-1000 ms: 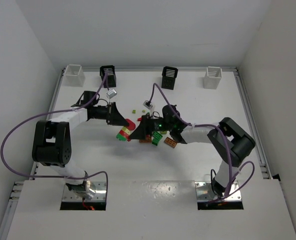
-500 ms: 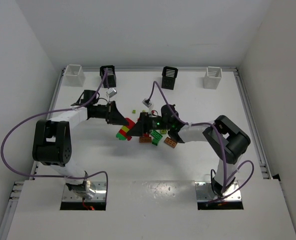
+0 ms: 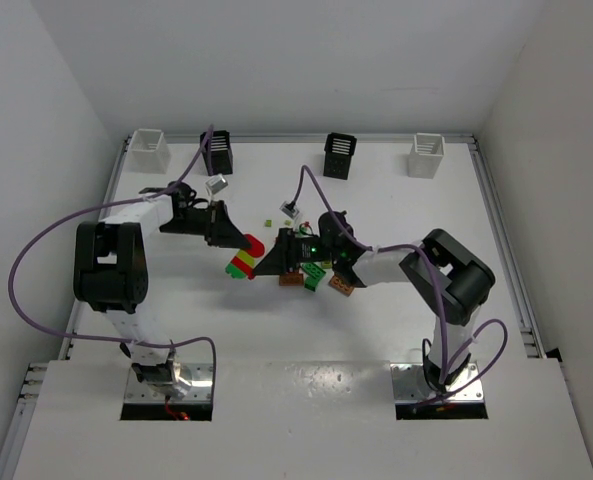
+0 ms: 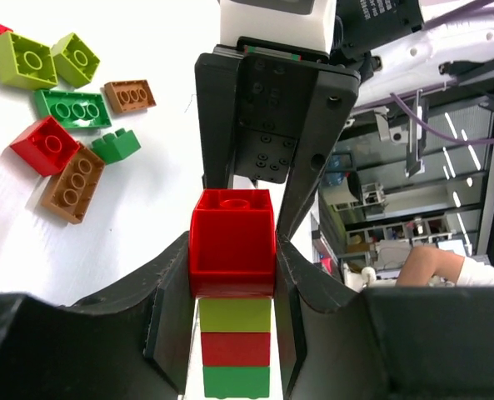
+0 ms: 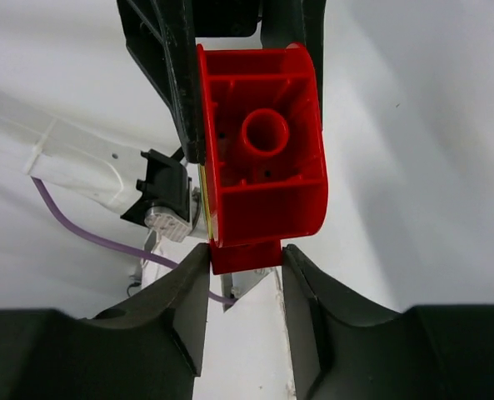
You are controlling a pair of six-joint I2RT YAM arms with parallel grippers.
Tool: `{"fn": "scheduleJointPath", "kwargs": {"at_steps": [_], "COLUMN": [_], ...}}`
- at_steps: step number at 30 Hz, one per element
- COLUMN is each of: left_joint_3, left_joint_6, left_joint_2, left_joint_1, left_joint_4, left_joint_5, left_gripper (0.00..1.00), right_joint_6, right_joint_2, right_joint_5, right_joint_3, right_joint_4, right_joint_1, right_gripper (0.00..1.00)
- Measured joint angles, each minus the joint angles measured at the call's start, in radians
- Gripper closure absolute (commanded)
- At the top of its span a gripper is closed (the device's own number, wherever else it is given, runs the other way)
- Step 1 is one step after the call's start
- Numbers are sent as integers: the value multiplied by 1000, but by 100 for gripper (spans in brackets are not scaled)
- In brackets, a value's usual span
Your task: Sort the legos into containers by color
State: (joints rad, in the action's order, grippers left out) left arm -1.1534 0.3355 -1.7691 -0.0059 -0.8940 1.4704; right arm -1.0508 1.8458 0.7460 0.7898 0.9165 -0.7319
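Observation:
A stack of legos (image 3: 242, 263), with a red brick (image 4: 232, 243) over yellow-green, red and green ones, hangs just above the table's middle. My left gripper (image 4: 232, 247) (image 3: 238, 241) is shut on the red brick's sides. From the opposite side my right gripper (image 5: 245, 254) (image 3: 265, 265) is closing on a red part of the same stack (image 5: 263, 142). Loose legos (image 3: 318, 275) (image 4: 67, 112) in green, yellow-green, red and orange-brown lie under the right arm. The containers stand along the far edge: white (image 3: 151, 148), black (image 3: 217, 152), black (image 3: 339, 155), white (image 3: 426, 155).
Two tiny yellow-green pieces (image 3: 272, 217) lie behind the stack. Silver cable plugs (image 3: 217, 185) (image 3: 290, 209) hang above the table on purple cables. Metal rails (image 3: 501, 235) run along the table's sides.
My right gripper has partly closed around the stack. The left arm has drawn in, and the stack has shifted slightly with it.

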Motion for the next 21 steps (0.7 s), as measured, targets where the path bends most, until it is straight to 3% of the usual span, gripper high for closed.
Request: {"fn": "scheduleJointPath", "kwargs": {"at_steps": [1,3,4,8,17,21], "left_joint_3": [-2,-2,-2,-1,-1,3], "left_joint_6": [16,47,58,93,112,120], "left_joint_2": [0,0,0,0,10,18], "left_joint_1": [0,0,0,0,2,2], "left_joint_4": [-12,-40,-47,-64,-76,-78], "left_joint_5": [1,0,-2,-3,-9,-11], "left_gripper": [100,100,100,100,100,100], "right_joint_6": [0,-2,-7,-7,9,39], "right_joint_2": [0,2,3,6,20,21], "right_joint_5": [0,-1,-3,-10,-17,-34], "right_joint_3": [0,2,4,25,51,53], "right_joint_4": [0,-3,-2,2,-19,-37], "right_joint_1": [-3,-11,-14,-31,-46,-60], "right_gripper": [62,39,35,31,41,53]}}
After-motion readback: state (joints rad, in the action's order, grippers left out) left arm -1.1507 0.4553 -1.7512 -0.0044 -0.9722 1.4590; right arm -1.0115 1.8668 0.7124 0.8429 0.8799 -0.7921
